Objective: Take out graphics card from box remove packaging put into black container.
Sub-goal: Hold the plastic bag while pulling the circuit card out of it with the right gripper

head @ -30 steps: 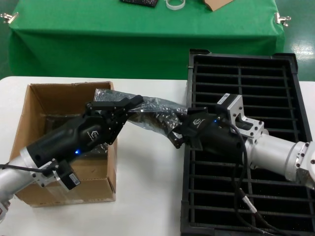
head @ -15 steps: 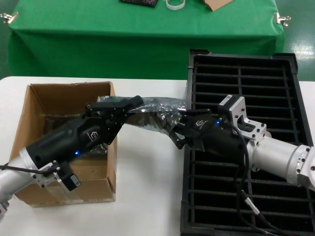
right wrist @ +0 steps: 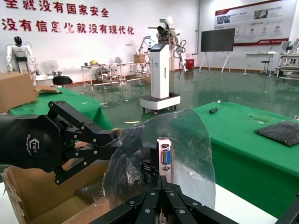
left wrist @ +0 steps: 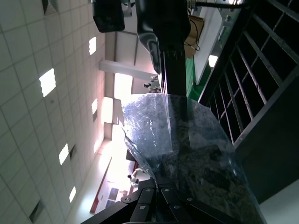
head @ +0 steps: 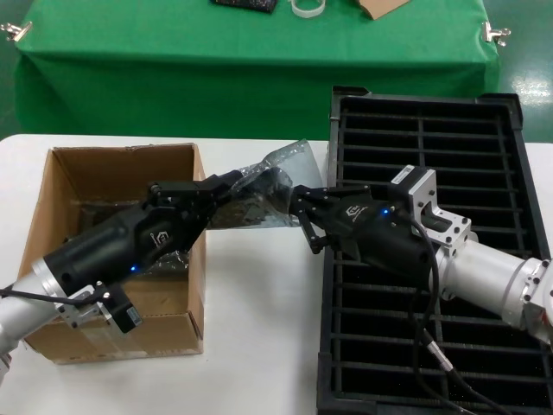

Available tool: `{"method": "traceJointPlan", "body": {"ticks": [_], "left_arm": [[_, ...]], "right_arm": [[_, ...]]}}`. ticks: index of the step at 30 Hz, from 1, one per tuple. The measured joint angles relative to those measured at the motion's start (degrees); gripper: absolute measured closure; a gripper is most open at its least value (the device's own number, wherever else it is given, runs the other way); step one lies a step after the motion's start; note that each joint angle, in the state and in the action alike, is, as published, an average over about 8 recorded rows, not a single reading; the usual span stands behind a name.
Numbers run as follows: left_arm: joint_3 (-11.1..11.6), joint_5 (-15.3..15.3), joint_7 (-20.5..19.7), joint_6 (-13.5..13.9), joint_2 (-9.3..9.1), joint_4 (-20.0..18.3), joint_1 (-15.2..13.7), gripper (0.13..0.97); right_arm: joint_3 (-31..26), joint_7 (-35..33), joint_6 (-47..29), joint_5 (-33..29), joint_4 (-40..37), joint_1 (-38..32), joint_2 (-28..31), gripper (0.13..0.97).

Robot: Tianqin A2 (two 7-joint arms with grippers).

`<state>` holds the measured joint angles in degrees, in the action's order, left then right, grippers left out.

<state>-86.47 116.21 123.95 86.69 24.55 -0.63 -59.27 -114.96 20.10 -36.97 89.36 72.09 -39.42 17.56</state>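
The packaging (head: 281, 173), a crinkly grey-blue bag, hangs in the air between the box (head: 52, 216) and the black container (head: 432, 102). My left gripper (head: 226, 188) is shut on the bag's box-side end, as the left wrist view shows at the left gripper (left wrist: 159, 181). My right gripper (head: 300, 206) faces it from the container side. In the right wrist view this right gripper (right wrist: 162, 181) is shut on the graphics card (right wrist: 163, 158) at its silver bracket with the blue port. The dark board reaches back into the packaging (right wrist: 187, 140). The left gripper (right wrist: 105, 140) holds the bag's far side.
A dark shiny bundle (head: 168, 259) lies in the box under my left arm. The black container (left wrist: 261, 93) lies on the white table (head: 259, 328) under my right arm. A green-clothed table (head: 251, 60) stands behind, with small items on it.
My right gripper has closed, facing the left gripper. The bag, stretched out flat before, now bunches between them with its free end standing up.
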Motion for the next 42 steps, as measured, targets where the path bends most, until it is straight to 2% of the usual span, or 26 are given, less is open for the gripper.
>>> {"method": "traceJointPlan", "body": {"ticks": [6, 13, 21, 26, 36, 42], "left_arm": [[0.56, -0.6, -0.28, -0.48, 0.06, 0.03, -0.14, 0.958], [1.08, -1.19, -1.6, 0.77, 0.23, 0.02, -0.14, 0.958], [1.66, -1.63, -1.66, 0.75, 0.36, 0.0, -0.36, 0.958], [1.86, -1.94, -1.09, -0.13, 0.31, 0.02, -0.42, 0.958], [2.23, -2.39, -0.24, -2.23, 0.0, 0.07, -0.47, 0.958], [2.72, -2.3, -0.78, -2.97, -0.25, 0.08, -0.56, 0.958]], "right_arm": [[0.04, -0.67, -0.02, 0.64, -0.57, -0.11, 0.02, 0.961], [-0.16, -1.14, -0.21, 1.03, -1.36, -0.46, 0.0, 0.962], [-0.71, 1.06, 0.54, -0.88, 0.24, -0.43, 0.99, 0.963], [-0.83, 4.81, 1.48, -4.34, 3.56, 0.3, 2.31, 0.963], [1.07, 15.18, 1.4, -15.89, 12.5, 2.97, 4.25, 0.963], [2.82, 18.33, 0.45, -20.23, 15.52, 4.27, 4.33, 0.963]]}}
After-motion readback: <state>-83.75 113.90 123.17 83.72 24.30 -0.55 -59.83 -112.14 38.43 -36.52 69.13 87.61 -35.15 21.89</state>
